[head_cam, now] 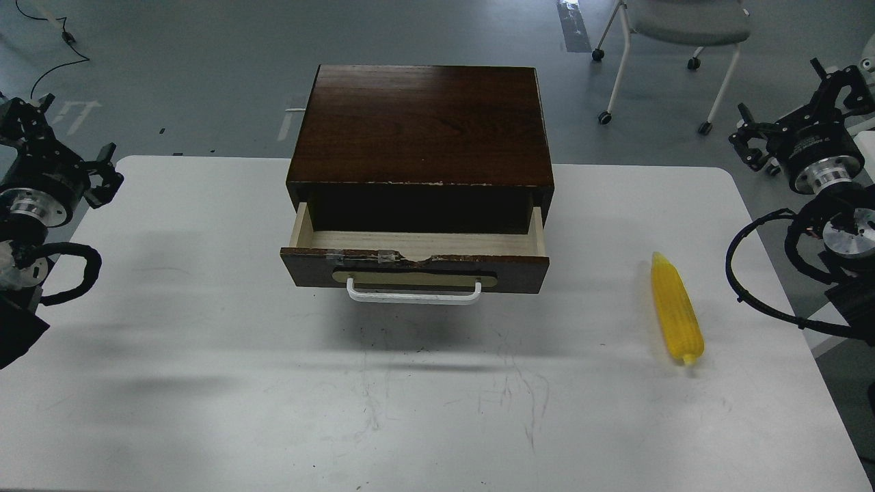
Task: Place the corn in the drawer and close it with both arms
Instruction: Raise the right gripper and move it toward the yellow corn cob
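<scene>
Head view: even, cool overhead lighting, moderately bright. White table (205, 383) shows soft grey shadow bands at left and beneath the drawer (414, 263) front. Cabinet top (420, 123) carries a dull sheen; its open cavity reads near-black. Focus mostly sharp; corn (675, 311) edges slightly soft. Mild wide-angle splay at frame edges.

You see the yellow corn (675, 309) lying on the desk (205, 383), tip pointing away, well right of the dark brown drawer (417, 268), which stands partly open.
</scene>
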